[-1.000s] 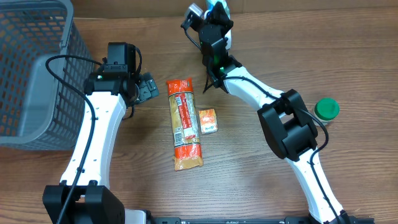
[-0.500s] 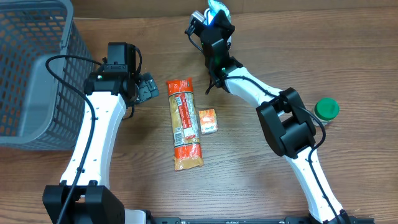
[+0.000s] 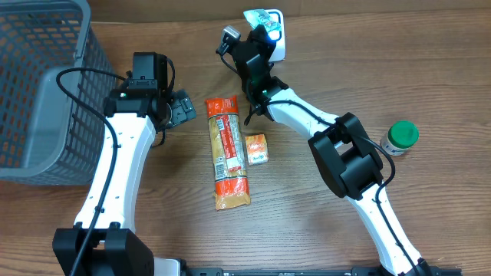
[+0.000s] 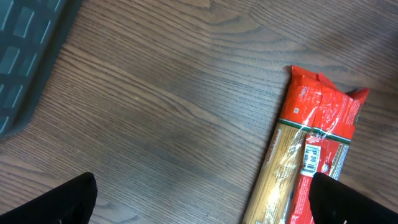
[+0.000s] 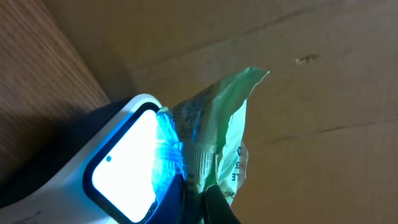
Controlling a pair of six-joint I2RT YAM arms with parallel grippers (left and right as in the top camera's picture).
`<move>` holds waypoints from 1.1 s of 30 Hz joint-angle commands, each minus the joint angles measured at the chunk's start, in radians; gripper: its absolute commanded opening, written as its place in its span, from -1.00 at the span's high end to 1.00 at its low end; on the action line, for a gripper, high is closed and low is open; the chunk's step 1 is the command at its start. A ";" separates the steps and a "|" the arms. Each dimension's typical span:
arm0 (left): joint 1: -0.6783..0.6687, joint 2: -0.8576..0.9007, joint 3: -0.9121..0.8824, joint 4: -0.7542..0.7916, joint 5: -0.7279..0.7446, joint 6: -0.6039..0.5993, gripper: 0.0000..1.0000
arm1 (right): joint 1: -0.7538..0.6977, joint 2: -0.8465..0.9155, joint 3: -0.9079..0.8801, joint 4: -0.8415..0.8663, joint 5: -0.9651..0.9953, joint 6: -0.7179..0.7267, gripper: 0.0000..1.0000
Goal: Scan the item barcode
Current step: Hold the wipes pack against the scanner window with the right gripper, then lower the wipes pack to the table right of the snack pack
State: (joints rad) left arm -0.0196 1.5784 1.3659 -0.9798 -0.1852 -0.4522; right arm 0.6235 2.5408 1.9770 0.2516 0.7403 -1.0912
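Overhead looks straight down; close left wrist shares its pasta packet (image 3: 229,153).

Soft, even room light falls from above on the wooden table (image 3: 430,69), leaving only faint, soft-edged shadows. At the table's far edge the scanner (image 5: 124,168) window glares white-blue, blown out, tinting the green packet (image 5: 224,118) beside it. Close up, the wood grain is crisp, while the fingers (image 4: 59,202) and basket (image 4: 25,56) blur dark.

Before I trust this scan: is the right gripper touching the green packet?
Touching. In the right wrist view, the right gripper pinches the lower edge of the green packet, no gap, beside the lit scanner.
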 commanded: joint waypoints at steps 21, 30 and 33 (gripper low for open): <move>0.000 0.005 0.002 0.001 -0.012 0.011 -0.99 | 0.006 -0.061 -0.001 -0.186 0.000 0.154 0.93; 0.000 0.005 0.002 0.001 -0.013 0.011 -1.00 | 0.005 -0.248 -0.001 -0.202 0.088 0.291 0.93; 0.000 0.005 0.002 0.001 -0.013 0.011 -1.00 | 0.005 -0.340 -0.001 -0.340 0.132 0.384 0.93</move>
State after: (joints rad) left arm -0.0196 1.5784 1.3659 -0.9794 -0.1852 -0.4522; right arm 0.6300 2.3558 1.9732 -0.0242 0.7948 -0.8295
